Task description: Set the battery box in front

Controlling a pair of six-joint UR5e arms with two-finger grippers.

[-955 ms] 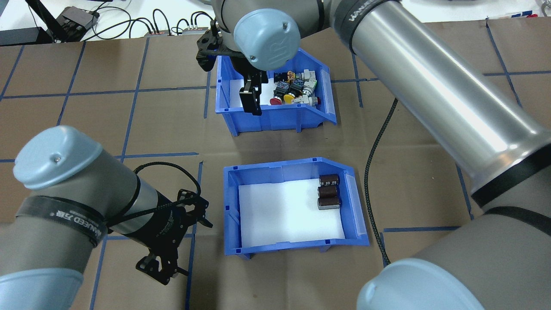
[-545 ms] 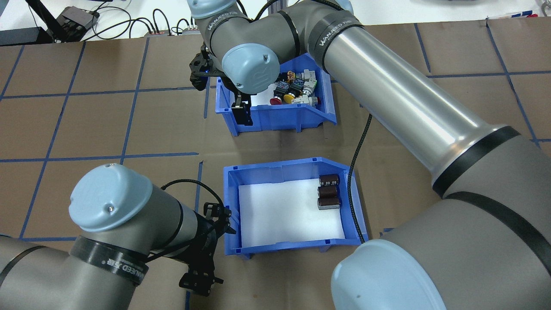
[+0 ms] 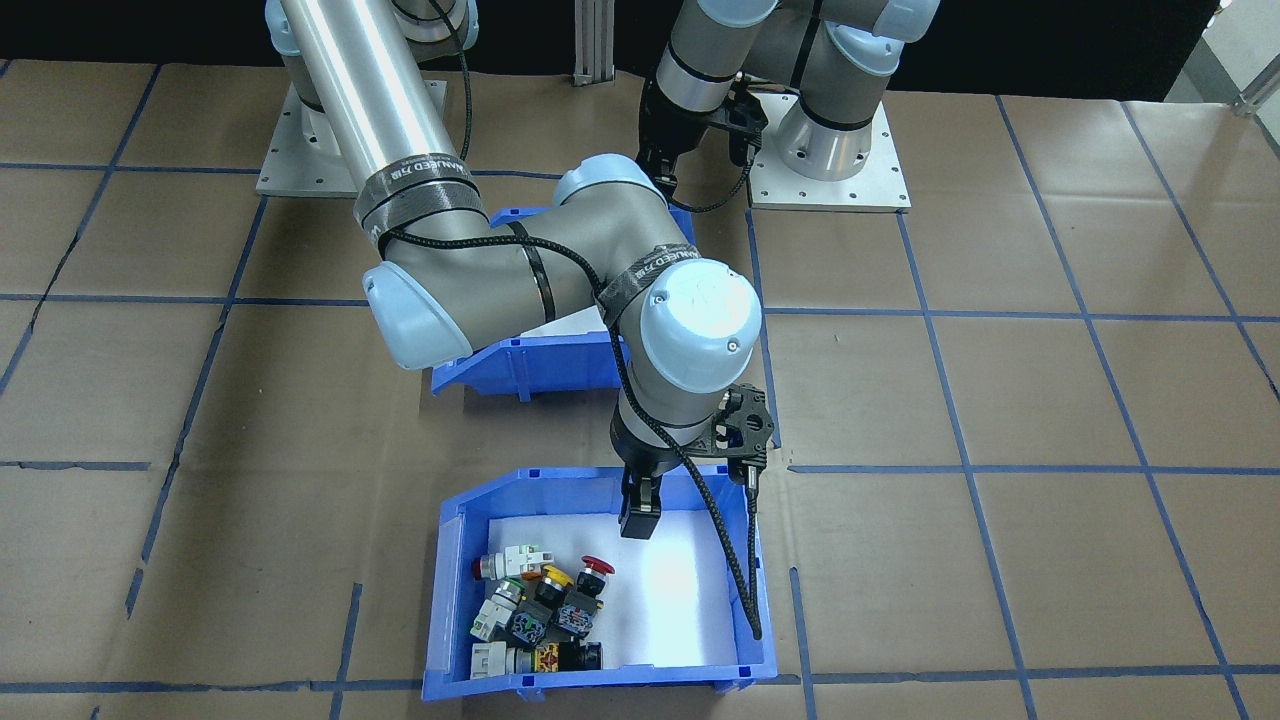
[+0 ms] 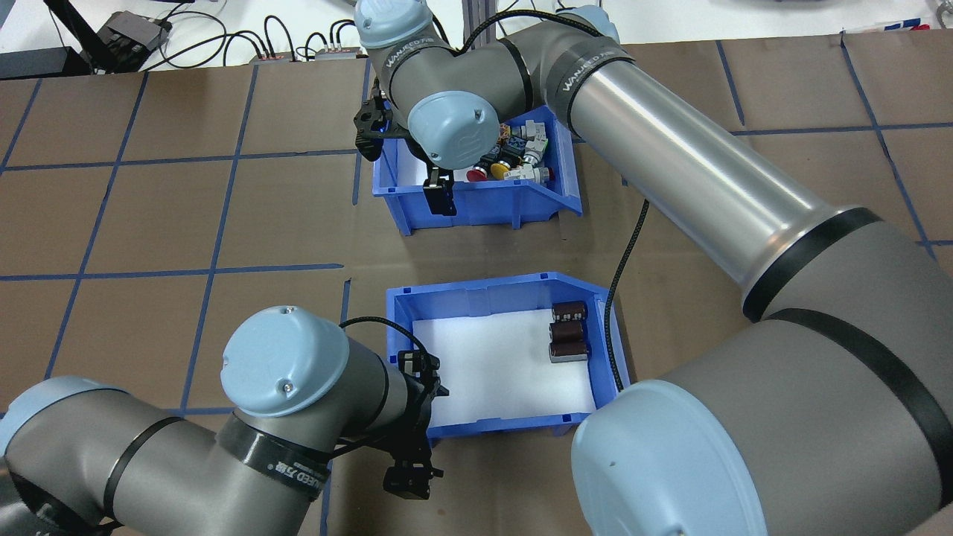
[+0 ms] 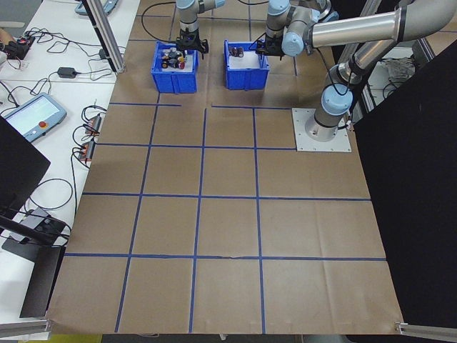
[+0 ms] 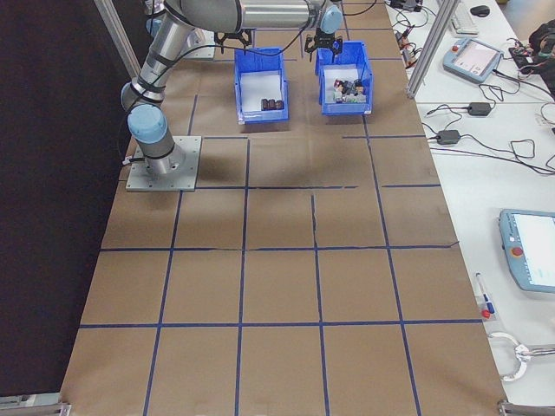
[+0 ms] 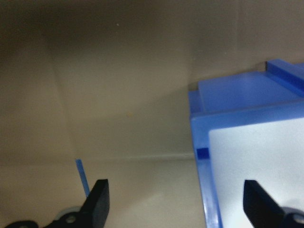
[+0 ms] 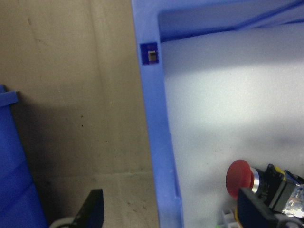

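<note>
The left pincer (image 7: 173, 202) stood spread wide, one finger (image 7: 99, 199) outside and the other over the white floor, astride a side wall of the battery box (image 4: 514, 357), grasping nothing. The right pincer (image 8: 168, 209) was likewise spread, straddling a wall of the switch box (image 4: 476, 195). The battery box, with three dark cylinders (image 4: 569, 332), sat on the table (image 4: 149, 223) on the robot's side of the switch box.

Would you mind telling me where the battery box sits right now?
In the overhead view the battery box sits centre, on the robot's side of the switch bin, with the left claw straddling its robot-side wall.
</note>
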